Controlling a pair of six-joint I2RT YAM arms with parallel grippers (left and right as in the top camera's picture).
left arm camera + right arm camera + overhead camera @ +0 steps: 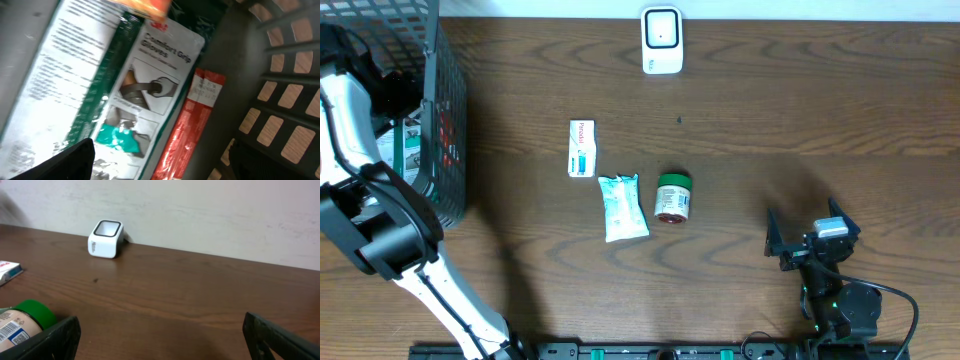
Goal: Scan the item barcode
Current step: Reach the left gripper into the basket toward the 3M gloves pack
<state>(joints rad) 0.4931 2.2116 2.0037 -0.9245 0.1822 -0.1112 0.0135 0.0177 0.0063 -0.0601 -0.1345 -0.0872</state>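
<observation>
My left gripper [160, 162] is open inside the black wire basket [445, 120]. It hangs over a white and green "Comfort Grip Gloves" packet [145, 85] and a red packet [192, 125], with nothing between its fingers. In the overhead view the left arm [350, 110] reaches into the basket and hides the gripper. The white barcode scanner [661, 40] stands at the table's far edge, also seen as the scanner [105, 239]. My right gripper [810, 240] rests open and empty at the front right.
On the table's middle lie a white medicine box [581, 148], a pale blue pouch [622, 207] and a green-lidded bottle [672, 196] on its side. The bottle [22, 322] shows a barcode label beside my right gripper's left finger. The basket wall [285, 100] is close on the left gripper's right.
</observation>
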